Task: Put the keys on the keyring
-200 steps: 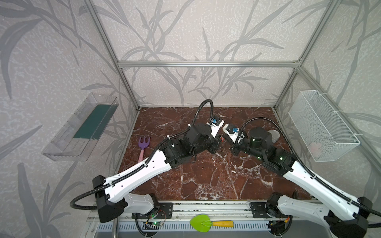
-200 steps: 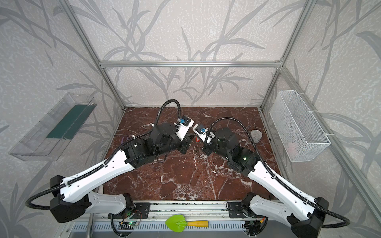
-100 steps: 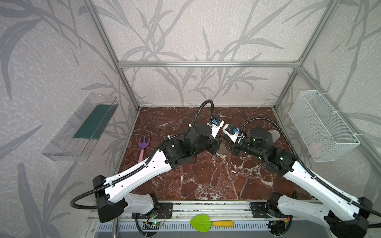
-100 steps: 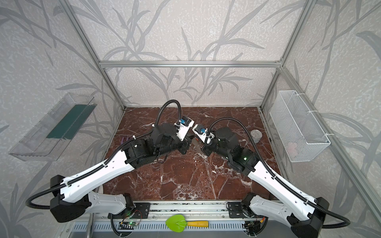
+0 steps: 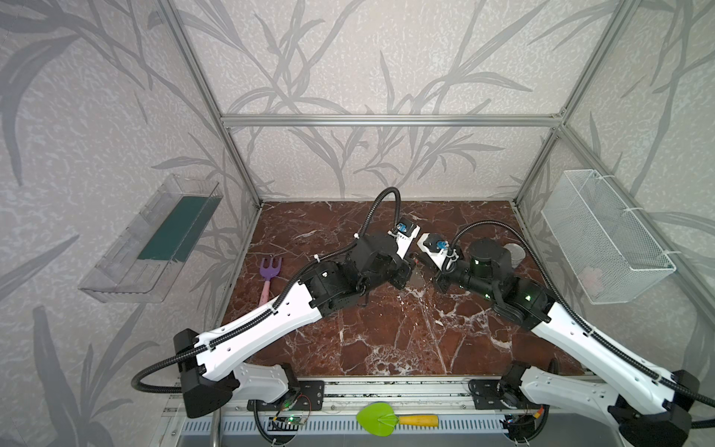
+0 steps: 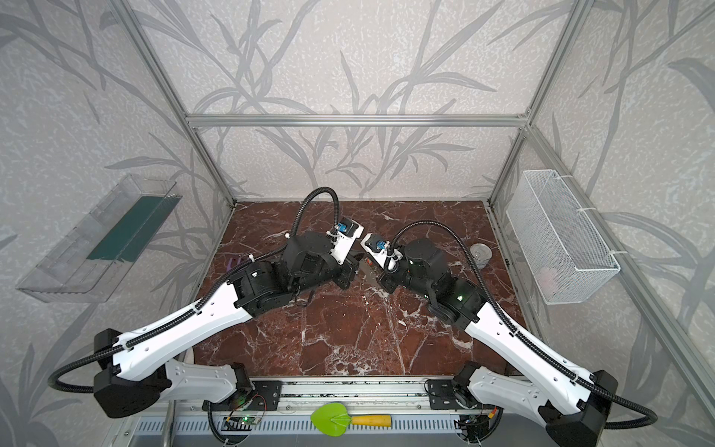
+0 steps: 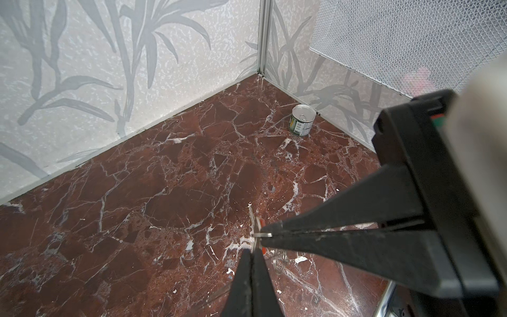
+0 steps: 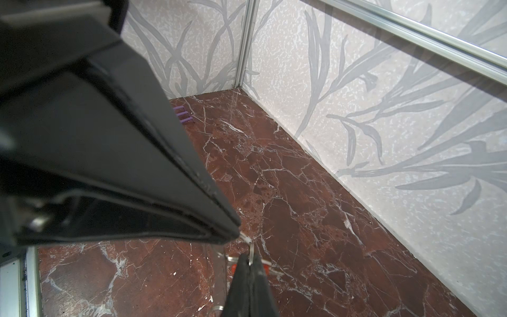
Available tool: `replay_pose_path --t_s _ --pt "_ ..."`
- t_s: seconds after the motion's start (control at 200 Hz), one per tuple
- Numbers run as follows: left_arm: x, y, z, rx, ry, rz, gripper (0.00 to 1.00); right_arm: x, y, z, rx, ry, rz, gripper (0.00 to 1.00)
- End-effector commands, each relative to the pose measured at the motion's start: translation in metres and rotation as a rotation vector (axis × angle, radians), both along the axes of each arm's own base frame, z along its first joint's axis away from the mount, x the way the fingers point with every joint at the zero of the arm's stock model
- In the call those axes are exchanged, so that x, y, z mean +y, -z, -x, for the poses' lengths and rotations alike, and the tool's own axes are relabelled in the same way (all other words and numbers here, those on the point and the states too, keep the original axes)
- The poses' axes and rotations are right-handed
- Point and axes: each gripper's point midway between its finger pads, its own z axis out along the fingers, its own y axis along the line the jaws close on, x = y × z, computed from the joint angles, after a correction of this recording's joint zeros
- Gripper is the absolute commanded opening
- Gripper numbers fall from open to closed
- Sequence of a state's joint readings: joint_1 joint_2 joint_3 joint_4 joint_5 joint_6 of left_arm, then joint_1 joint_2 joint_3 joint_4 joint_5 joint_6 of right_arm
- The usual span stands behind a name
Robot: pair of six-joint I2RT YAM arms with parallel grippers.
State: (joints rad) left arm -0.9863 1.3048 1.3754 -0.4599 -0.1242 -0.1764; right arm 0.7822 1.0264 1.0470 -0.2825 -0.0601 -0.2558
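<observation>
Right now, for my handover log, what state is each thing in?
left claw: shut on thin silver metal strip
right claw: shut on small silver ring
red plastic key tag: at claw tips, whether lifted unclear
silver tin can: upright, lid closed
purple plastic toy fork: lying flat

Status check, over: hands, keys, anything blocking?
Left hand and right hand both shut, tips meeting on the keys, red tag showing. Tin can well off to the side, nothing blocking.
</observation>
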Motion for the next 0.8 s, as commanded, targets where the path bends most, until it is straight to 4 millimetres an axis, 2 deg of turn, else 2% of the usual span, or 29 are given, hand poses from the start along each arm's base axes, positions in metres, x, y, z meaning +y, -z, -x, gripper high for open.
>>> replay_pose_path --t_s 0.0,0.795 --pt "0.0068 -0.0199 -0.0053 -0.045 -0.042 0.053 0.0 0.0042 0.0025 0.0085 0.02 -0.044 0.002 0.0" --pt "0.0073 -0.0239 -0.0033 -0.054 -0.036 0.089 0.0 0.0092 0.0054 0.0159 0.038 -0.092 -0.005 0.0"
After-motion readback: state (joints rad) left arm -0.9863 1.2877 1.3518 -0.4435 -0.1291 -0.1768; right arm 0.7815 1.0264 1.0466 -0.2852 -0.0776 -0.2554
